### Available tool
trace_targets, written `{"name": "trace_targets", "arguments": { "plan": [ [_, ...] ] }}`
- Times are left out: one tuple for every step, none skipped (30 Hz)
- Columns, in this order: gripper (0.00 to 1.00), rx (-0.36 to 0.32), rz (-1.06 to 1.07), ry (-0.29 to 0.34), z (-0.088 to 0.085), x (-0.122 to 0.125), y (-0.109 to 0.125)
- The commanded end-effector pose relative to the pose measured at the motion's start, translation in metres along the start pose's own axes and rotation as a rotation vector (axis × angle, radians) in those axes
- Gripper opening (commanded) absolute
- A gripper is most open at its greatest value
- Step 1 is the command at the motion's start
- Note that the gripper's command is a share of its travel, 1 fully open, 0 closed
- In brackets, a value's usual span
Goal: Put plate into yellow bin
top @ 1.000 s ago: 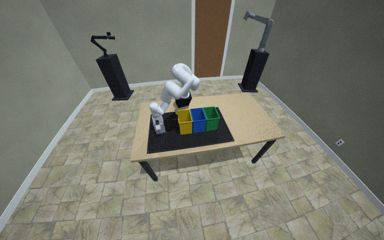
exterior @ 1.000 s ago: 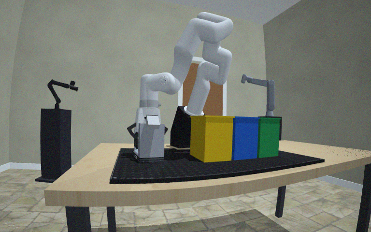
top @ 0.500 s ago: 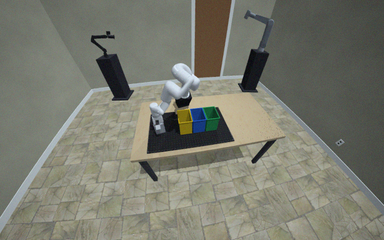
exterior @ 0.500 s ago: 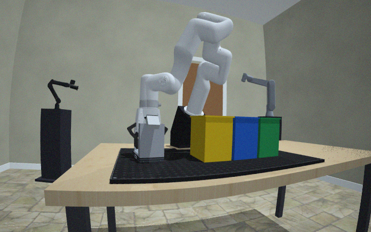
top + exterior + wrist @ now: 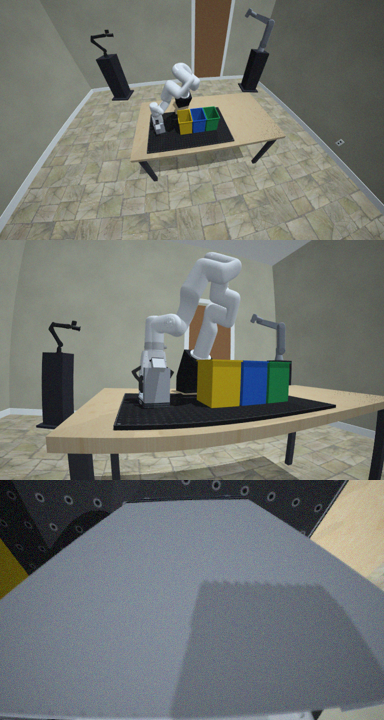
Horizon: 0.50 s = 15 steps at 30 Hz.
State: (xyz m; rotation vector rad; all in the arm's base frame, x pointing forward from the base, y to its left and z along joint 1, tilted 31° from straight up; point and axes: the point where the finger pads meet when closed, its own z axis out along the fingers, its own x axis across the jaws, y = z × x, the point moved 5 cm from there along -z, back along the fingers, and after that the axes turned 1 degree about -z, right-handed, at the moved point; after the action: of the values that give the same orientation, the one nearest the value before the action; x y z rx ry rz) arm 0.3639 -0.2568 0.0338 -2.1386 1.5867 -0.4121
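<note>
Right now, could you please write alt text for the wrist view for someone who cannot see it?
A grey stack rack fills nearly the whole view. Behind it show the black perforated mat, a sliver of the yellow bin at left, and bare wooden table at right.

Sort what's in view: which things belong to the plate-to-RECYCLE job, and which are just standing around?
Job:
- gripper, jaws open
- grey stack rack, filling the wrist view
- yellow bin

Not involved:
- blue bin
- green bin
- two other robot arms
- brown door
</note>
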Motion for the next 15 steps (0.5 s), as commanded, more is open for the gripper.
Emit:
{"name": "trace_targets", "arguments": {
  "plan": [
    [0.00,0.001,0.000,0.002,-0.0035,0.0009,-0.0006],
    [0.00,0.001,0.000,0.002,-0.0042,0.0009,-0.0006],
    [0.00,0.001,0.000,0.002,-0.0048,0.0009,-0.0006],
    [0.00,0.001,0.000,0.002,-0.0055,0.0009,-0.0006],
    [0.00,0.001,0.000,0.002,-0.0062,0.0009,-0.0006],
    [0.00,0.001,0.000,0.002,-0.0068,0.0009,-0.0006],
    [0.00,0.001,0.000,0.002,-0.0075,0.0009,-0.0006],
    [0.00,0.001,0.000,0.002,-0.0082,0.0009,-0.0006],
    [0.00,0.001,0.000,0.002,-0.0088,0.0009,-0.0006],
    [0.00,0.001,0.000,0.002,-0.0095,0.0009,-0.0006],
    [0.00,0.001,0.000,0.002,-0.0095,0.0009,-0.0006],
    [0.00,0.001,0.000,0.002,-0.0095,0.0009,-0.0006],
    [0.00,0.001,0.000,0.002,-0.0102,0.0009,-0.0006],
    [0.00,0.001,0.000,0.002,-0.0108,0.0009,-0.0006],
    [0.00,0.001,0.000,0.003,-0.0115,0.0009,-0.0006]
  ]
}}
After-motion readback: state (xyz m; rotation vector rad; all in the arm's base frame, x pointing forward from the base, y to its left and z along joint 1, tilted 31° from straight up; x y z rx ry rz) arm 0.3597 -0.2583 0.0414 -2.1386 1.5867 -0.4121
